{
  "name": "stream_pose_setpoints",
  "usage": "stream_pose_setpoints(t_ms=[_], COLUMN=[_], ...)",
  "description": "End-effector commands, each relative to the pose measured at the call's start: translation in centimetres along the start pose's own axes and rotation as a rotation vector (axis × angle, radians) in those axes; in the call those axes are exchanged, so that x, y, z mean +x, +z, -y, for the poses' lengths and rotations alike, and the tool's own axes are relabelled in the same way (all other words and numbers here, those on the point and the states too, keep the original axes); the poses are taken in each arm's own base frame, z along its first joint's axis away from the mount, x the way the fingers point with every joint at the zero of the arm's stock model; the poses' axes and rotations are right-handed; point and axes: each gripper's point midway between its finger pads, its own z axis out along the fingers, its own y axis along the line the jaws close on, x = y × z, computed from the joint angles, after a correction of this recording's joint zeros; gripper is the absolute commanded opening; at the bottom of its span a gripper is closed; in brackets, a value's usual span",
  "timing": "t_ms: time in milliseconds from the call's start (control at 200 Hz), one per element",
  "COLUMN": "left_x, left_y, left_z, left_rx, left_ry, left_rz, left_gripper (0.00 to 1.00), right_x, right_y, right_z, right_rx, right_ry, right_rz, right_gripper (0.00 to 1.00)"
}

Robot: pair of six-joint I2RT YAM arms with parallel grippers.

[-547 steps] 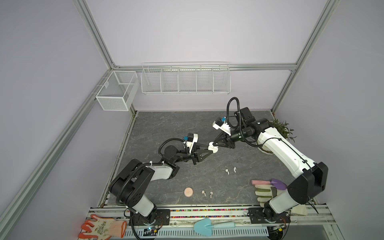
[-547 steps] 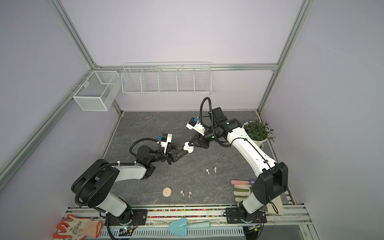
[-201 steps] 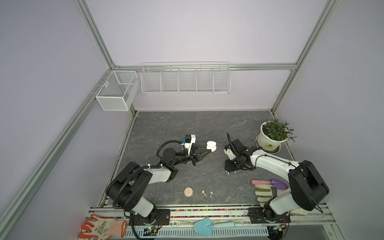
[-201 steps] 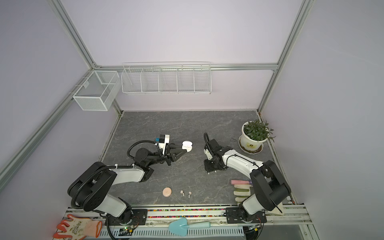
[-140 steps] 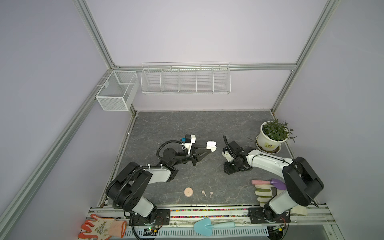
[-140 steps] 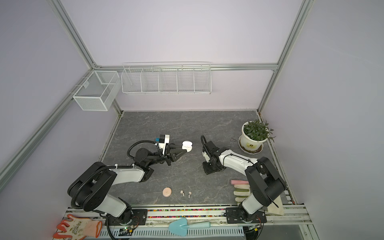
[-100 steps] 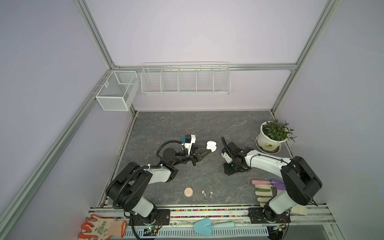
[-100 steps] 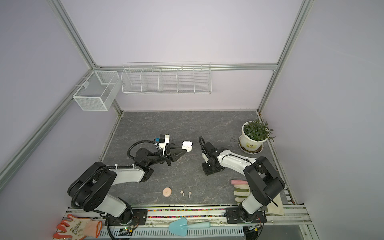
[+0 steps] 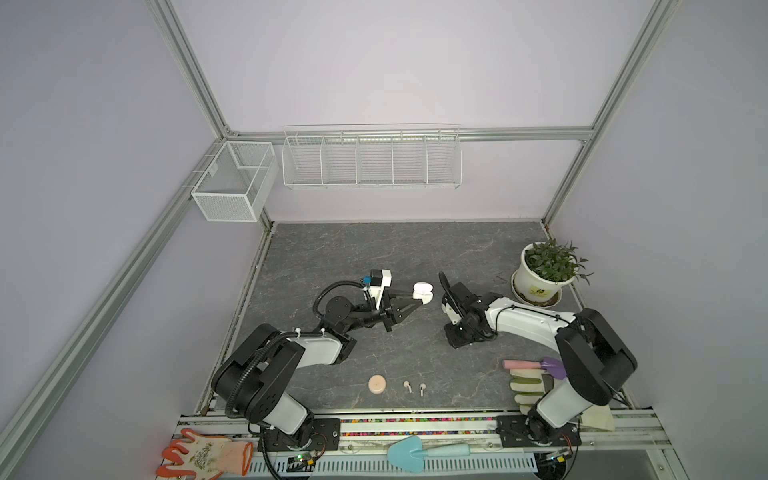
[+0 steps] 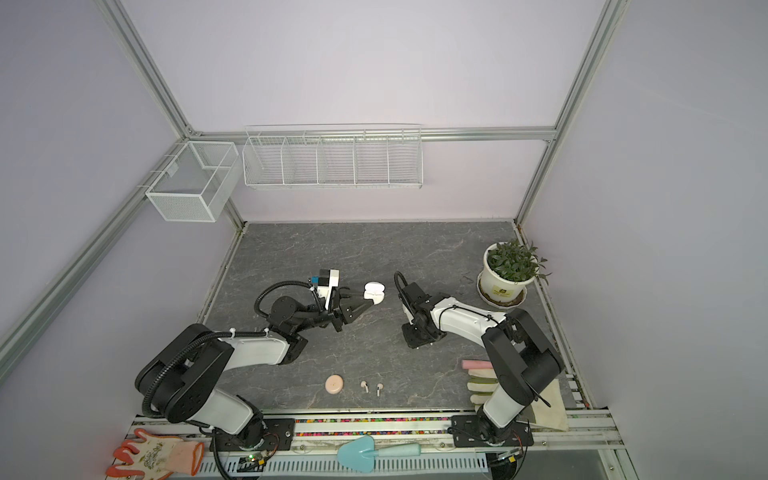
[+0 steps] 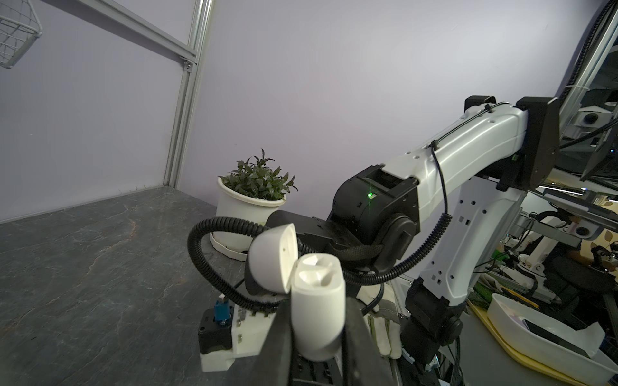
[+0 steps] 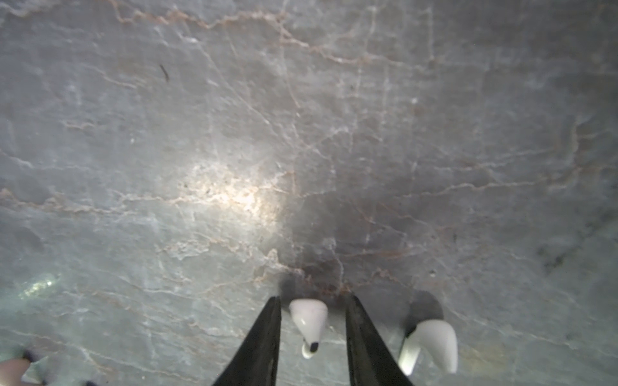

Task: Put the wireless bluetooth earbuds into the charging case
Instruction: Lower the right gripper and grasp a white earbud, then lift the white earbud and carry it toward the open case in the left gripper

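The left tool (image 9: 417, 302) clamps the open white case (image 11: 317, 300) above the desk (image 9: 374, 249), both sockets apparently empty. The right tool (image 12: 312, 300) is down at the desk, its jaws narrowly apart on either side of a white earbud (image 12: 308, 317) and touching neither side of it. The twin (image 12: 431, 341) lies just outside one finger. The pick-up appears to be the step in hand; the next move likely calls for a gentle close on the earbud, a lift, and a carry leftward to the case.
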Motion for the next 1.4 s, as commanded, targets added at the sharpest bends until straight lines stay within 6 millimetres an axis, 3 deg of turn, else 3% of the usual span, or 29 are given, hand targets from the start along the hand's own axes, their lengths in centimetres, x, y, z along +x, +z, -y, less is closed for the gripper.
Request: stream_pose_setpoints(t_ms=[0, 795, 1394], left_x=[-0.7, -1.1, -1.2], left_y=[-0.2, -0.1, -0.1], left_z=[0.4, 0.4, 0.2], left_rx=[0.005, 0.005, -0.008], left_ry=[0.035, 0.025, 0.018], left_rz=[0.028, 0.036, 0.043], left_gripper=[0.00, 0.00, 0.00], right_x=[0.2, 0.7, -0.1], right_y=[0.2, 0.9, -0.1], right_z=[0.1, 0.4, 0.1], right_rx=[0.025, 0.055, 0.061], right_ry=[0.016, 0.032, 0.026], right_rz=[-0.021, -0.044, -0.014], right_gripper=[0.33, 0.26, 0.24])
